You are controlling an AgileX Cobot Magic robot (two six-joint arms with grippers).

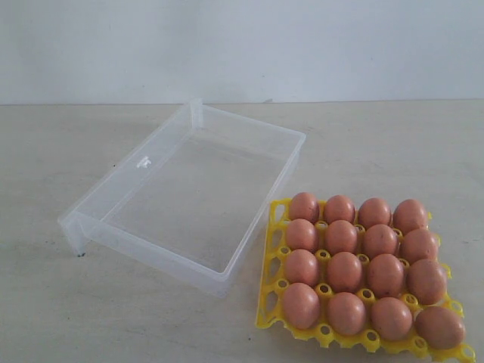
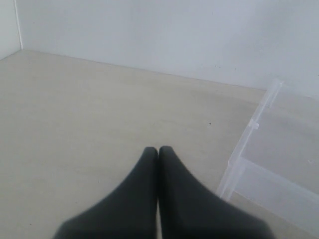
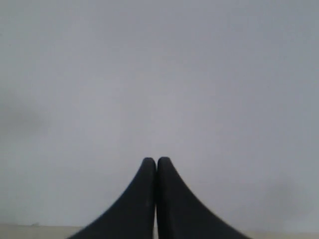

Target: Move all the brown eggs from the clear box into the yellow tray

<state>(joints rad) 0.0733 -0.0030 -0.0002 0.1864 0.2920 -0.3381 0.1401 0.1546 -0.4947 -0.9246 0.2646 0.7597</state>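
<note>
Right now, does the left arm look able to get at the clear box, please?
Probably yes: a corner of the clear box lies close beside the left gripper, with only bare table between them, though its jaws are shut.

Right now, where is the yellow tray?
In the exterior view the yellow tray sits at the lower right, filled with brown eggs, just right of the clear box.
</note>
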